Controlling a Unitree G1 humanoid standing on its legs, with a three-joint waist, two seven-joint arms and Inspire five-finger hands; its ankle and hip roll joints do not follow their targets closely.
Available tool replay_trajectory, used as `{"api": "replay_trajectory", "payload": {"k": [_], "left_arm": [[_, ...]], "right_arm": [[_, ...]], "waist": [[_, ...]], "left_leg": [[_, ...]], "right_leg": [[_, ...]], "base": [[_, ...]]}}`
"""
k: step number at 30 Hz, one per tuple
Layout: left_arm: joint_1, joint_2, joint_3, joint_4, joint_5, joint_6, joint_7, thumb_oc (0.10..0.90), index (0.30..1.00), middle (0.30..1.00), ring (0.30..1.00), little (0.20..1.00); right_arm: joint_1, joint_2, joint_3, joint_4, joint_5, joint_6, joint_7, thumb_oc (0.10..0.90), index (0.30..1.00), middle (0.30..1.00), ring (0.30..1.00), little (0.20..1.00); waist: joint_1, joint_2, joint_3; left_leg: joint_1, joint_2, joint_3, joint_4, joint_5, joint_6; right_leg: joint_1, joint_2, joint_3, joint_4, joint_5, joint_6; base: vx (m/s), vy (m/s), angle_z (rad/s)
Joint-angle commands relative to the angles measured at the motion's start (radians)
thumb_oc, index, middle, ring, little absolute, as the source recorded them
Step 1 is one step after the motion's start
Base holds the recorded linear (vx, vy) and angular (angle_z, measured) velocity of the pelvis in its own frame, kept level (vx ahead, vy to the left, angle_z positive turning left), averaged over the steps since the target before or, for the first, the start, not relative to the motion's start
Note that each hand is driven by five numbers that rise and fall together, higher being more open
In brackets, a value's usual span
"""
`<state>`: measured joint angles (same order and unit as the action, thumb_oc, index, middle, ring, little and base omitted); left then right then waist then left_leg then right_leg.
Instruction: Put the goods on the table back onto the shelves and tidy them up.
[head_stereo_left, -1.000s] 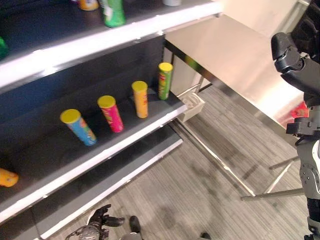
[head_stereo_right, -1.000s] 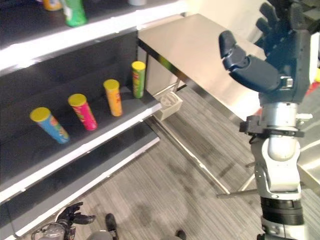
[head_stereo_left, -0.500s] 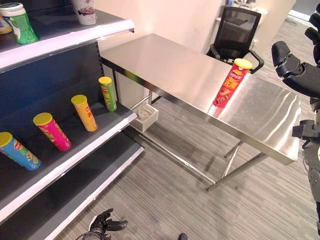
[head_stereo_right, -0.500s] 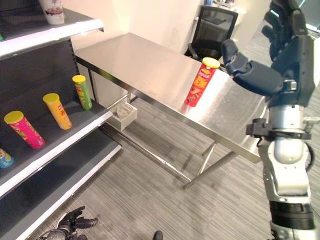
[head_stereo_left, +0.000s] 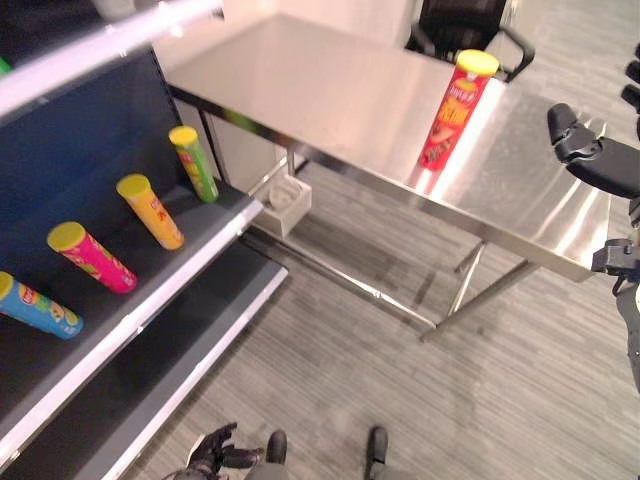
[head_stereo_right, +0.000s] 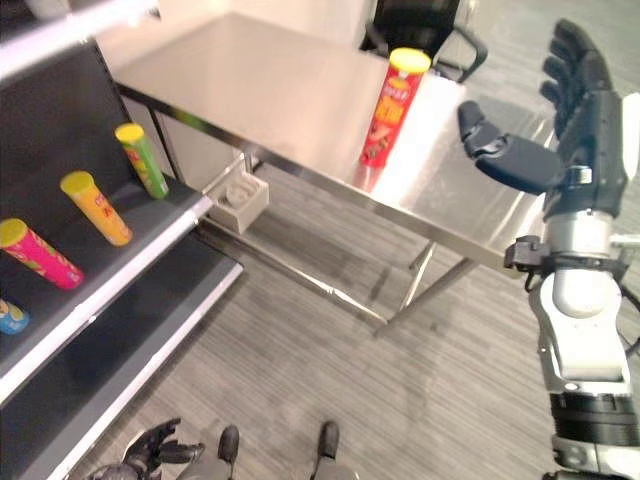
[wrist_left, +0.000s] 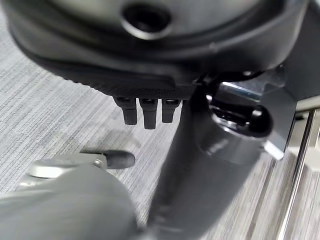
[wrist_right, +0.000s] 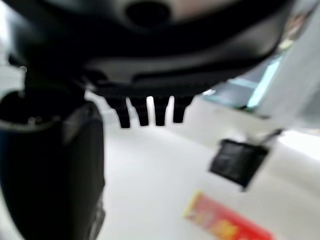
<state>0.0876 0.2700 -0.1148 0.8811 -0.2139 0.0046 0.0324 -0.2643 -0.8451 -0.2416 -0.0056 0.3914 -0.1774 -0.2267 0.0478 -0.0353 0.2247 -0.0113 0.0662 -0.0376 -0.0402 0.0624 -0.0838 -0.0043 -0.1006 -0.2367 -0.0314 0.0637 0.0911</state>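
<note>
Right robot hand (head_stereo_right: 570, 130) is hovering spread and empty, raised beside the steel bench (head_stereo_right: 300, 100).
I am lining it up for the tall red crisp tube with a yellow lid (head_stereo_right: 389, 106), which is standing upright near the bench's front edge, apart from my fingers. I would approach level, wrap around mid-body, and avoid tipping it. Left robot hand (head_stereo_right: 150, 452) is hanging low over the floor, loosely spread; dark shelf (head_stereo_left: 150, 270) is already holding four tubes.
</note>
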Motion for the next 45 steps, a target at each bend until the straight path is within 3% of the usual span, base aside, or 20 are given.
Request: {"api": "replay_trajectory", "payload": {"k": [1, 2, 3, 6, 14, 15, 16, 17, 19, 20, 26, 32, 34, 36, 38, 39, 41, 43, 45], "left_arm": [[-0.048, 0.033, -0.023, 0.015, 0.003, -0.04, 0.0, 0.8, 0.9, 0.9, 0.9, 0.9], [-0.059, 0.035, -0.026, 0.021, 0.007, -0.041, 0.004, 0.8, 0.9, 0.9, 0.9, 0.9], [-0.07, 0.043, -0.021, 0.02, -0.001, -0.04, 0.012, 0.8, 0.9, 0.9, 0.9, 0.9], [-0.089, 0.055, -0.008, 0.018, -0.011, -0.043, 0.019, 0.8, 0.9, 0.9, 0.9, 0.9], [-0.089, 0.055, -0.007, 0.018, -0.011, -0.043, 0.019, 0.8, 0.9, 0.9, 0.9, 0.9], [-0.081, 0.079, -0.004, -0.014, -0.017, -0.043, 0.019, 0.8, 0.9, 0.9, 0.9, 0.9], [-0.079, 0.079, -0.006, -0.011, -0.013, -0.044, 0.016, 0.8, 0.9, 0.9, 0.9, 0.9], [-0.079, 0.079, -0.005, -0.011, -0.013, -0.044, 0.016, 0.8, 0.9, 0.9, 0.9, 0.9], [-0.063, 0.078, 0.002, -0.01, 0.008, -0.036, 0.011, 0.8, 0.9, 0.9, 0.9, 0.9], [-0.057, 0.077, 0.006, -0.005, 0.007, -0.035, 0.015, 0.8, 0.9, 0.9, 0.9, 0.9], [-0.042, 0.055, 0.011, 0.004, -0.006, -0.028, 0.017, 0.8, 0.9, 0.9, 0.9, 0.9], [-0.018, 0.036, 0.012, -0.022, -0.038, -0.022, 0.015, 0.8, 0.9, 0.9, 0.9, 0.9], [-0.013, 0.042, 0.013, -0.034, -0.047, -0.022, 0.014, 0.8, 0.9, 0.9, 0.9, 0.9], [-0.021, 0.054, 0.01, -0.051, -0.053, -0.019, 0.014, 0.8, 0.9, 0.9, 0.9, 0.9], [-0.032, 0.064, 0.008, -0.068, -0.062, -0.018, 0.009, 0.8, 0.9, 0.9, 0.9, 0.9], [-0.033, 0.064, 0.008, -0.068, -0.062, -0.018, 0.009, 0.8, 0.9, 0.9, 0.9, 0.9], [-0.036, 0.06, 0.004, -0.08, -0.073, -0.014, 0.01, 0.8, 0.9, 0.9, 0.9, 0.9], [-0.04, 0.052, -0.022, -0.073, -0.06, -0.013, 0.008, 0.8, 0.9, 0.9, 0.9, 0.9], [-0.043, 0.053, -0.045, -0.07, -0.051, -0.018, -0.002, 0.8, 0.9, 0.9, 0.9, 0.9]], "right_arm": [[-0.121, -0.073, -0.091, -0.05, -0.057, -0.08, -0.059, 0.8, 0.9, 0.9, 0.9, 0.9], [-0.123, -0.07, -0.1, -0.052, -0.064, -0.088, -0.072, 0.8, 0.9, 0.9, 0.9, 0.9], [-0.143, -0.06, -0.089, -0.043, -0.073, -0.09, -0.088, 0.8, 0.9, 0.9, 0.9, 0.9], [-0.163, -0.048, -0.084, -0.054, -0.091, -0.086, -0.089, 0.8, 0.9, 0.9, 0.9, 0.9], [-0.164, -0.048, -0.084, -0.054, -0.091, -0.086, -0.089, 0.8, 0.9, 0.9, 0.9, 0.9], [-0.189, -0.033, -0.081, -0.054, -0.079, -0.09, -0.094, 0.8, 0.9, 0.9, 0.9, 0.9], [-0.204, -0.04, -0.068, -0.034, -0.067, -0.085, -0.091, 0.8, 0.9, 0.9, 0.9, 0.9], [-0.209, -0.042, -0.064, -0.03, -0.065, -0.087, -0.09, 0.8, 0.9, 0.9, 0.9, 0.9], [-0.191, -0.053, -0.06, -0.053, -0.073, -0.081, -0.097, 0.8, 0.9, 0.9, 0.9, 0.9], [-0.191, -0.047, -0.06, -0.067, -0.069, -0.08, -0.09, 0.8, 0.9, 0.9, 0.9, 0.9], [-0.209, -0.07, -0.042, -0.077, -0.045, -0.077, -0.069, 0.8, 0.9, 0.9, 0.9, 0.9], [-0.212, -0.091, -0.03, -0.084, 0.007, -0.081, -0.044, 0.8, 0.9, 0.9, 0.9, 0.9], [-0.223, -0.096, -0.02, -0.077, 0.023, -0.088, -0.042, 0.8, 0.9, 0.9, 0.9, 0.9], [-0.223, -0.11, -0.028, -0.068, 0.05, -0.1, -0.043, 0.8, 0.9, 0.9, 0.9, 0.9], [-0.224, -0.122, -0.036, -0.057, 0.065, -0.102, -0.045, 0.8, 0.9, 0.9, 0.9, 0.9], [-0.224, -0.122, -0.037, -0.057, 0.065, -0.102, -0.045, 0.8, 0.9, 0.9, 0.9, 0.9], [-0.212, -0.122, -0.046, -0.046, 0.065, -0.085, -0.047, 0.8, 0.9, 0.9, 0.9, 0.9], [-0.218, -0.12, -0.029, -0.037, 0.068, -0.085, -0.043, 0.8, 0.9, 0.9, 0.9, 0.9], [-0.234, -0.102, -0.001, -0.027, 0.056, -0.065, -0.029, 0.8, 0.9, 0.9, 0.9, 0.9]], "waist": [[-0.005, 0.0, -0.084], [-0.007, -0.01, -0.09], [-0.008, -0.009, -0.08], [-0.021, -0.004, -0.045], [-0.02, -0.006, -0.046], [-0.012, 0.004, -0.029], [-0.008, -0.013, -0.036], [-0.009, -0.01, -0.038], [-0.021, -0.047, -0.038], [-0.012, -0.066, -0.051], [-0.005, -0.062, -0.088], [0.012, -0.036, -0.108], [0.026, -0.038, -0.094], [0.036, -0.041, -0.06], [0.051, -0.07, -0.015], [0.05, -0.07, -0.015], [0.044, -0.063, -0.017], [0.062, -0.05, -0.031], [0.042, -0.035, -0.058]], "left_leg": [[-0.042, -0.107, 0.043, -0.04, 0.022, 0.028], [-0.021, -0.111, 0.066, -0.035, 0.0, 0.042], [0.004, -0.105, 0.09, -0.029, -0.023, 0.073], [0.06, -0.093, 0.115, -0.033, -0.05, 0.098], [0.06, -0.095, 0.117, -0.033, -0.05, 0.098], [0.111, -0.077, 0.124, -0.043, -0.088, 0.104], [0.126, -0.078, 0.112, -0.047, -0.115, 0.09], [0.123, -0.075, 0.113, -0.047, -0.112, 0.09], [0.177, -0.064, 0.07, -0.047, -0.146, 0.061], [0.197, -0.056, 0.058, -0.047, -0.168, 0.052], [0.201, -0.013, 0.033, -0.047, -0.169, 0.026], [0.198, 0.085, 0.012, -0.033, -0.145, -0.027], [0.165, 0.1, -0.001, 0.059, -0.118, -0.047], [0.087, 0.121, -0.019, 0.233, -0.044, -0.083], [-0.003, 0.094, -0.06, 0.391, -0.013, -0.064], [-0.006, 0.094, -0.063, 0.396, -0.015, -0.064], [-0.033, 0.071, -0.024, 0.247, -0.083, -0.038], [-0.066, 0.026, -0.059, 0.084, -0.034, -0.028], [-0.042, 0.01, -0.05, 0.035, -0.039, -0.025]], "right_leg": [[0.161, 0.057, 0.016, -0.056, -0.15, 0.03], [0.178, 0.035, 0.019, -0.04, -0.157, 0.042], [0.126, 0.01, 0.013, 0.114, -0.171, 0.058], [0.0, -0.026, 0.019, 0.371, -0.143, 0.108], [-0.004, -0.028, 0.022, 0.378, -0.146, 0.109], [-0.065, -0.123, -0.026, 0.384, -0.104, 0.087], [-0.063, -0.136, -0.007, 0.175, -0.051, 0.102], [-0.049, -0.128, -0.011, 0.137, -0.026, 0.102], [-0.102, -0.129, 0.074, -0.046, 0.11, 0.157], [-0.078, -0.122, 0.063, -0.056, 0.123, 0.158], [-0.036, -0.097, 0.012, -0.056, 0.089, 0.141], [0.02, -0.032, -0.048, -0.056, -0.01, 0.091], [0.042, -0.013, -0.052, -0.056, -0.031, 0.072], [0.086, 0.013, -0.071, -0.056, -0.062, 0.04], [0.111, 0.004, -0.09, -0.056, -0.071, 0.023], [0.11, 0.004, -0.092, -0.056, -0.071, 0.024], [0.114, -0.003, -0.106, -0.056, -0.085, 0.046], [0.105, -0.003, -0.089, -0.056, -0.08, 0.06], [0.108, -0.019, -0.066, -0.056, -0.083, 0.069]], "base": [[0.39, 0.237, -0.46], [0.32, 0.272, -0.43], [0.19, 0.214, -0.48], [0.09, 0.143, -0.46], [0.03, 0.015, -0.09], [0.39, -0.037, -0.03], [0.38, -0.031, -0.29], [0.29, -0.182, -0.25], [0.52, -0.289, -0.09], [0.53, -0.317, 0.3], [0.17, -0.181, 0.43], [0.13, -0.222, 0.15], [0.06, -0.193, 0.12], [0.0, -0.23, 0.22], [-0.05, -0.186, 0.4], [0.0, -0.086, 0.42], [0.07, 0.021, 0.36], [0.14, 0.089, 0.22], [0.17, 0.221, -0.38]]}}
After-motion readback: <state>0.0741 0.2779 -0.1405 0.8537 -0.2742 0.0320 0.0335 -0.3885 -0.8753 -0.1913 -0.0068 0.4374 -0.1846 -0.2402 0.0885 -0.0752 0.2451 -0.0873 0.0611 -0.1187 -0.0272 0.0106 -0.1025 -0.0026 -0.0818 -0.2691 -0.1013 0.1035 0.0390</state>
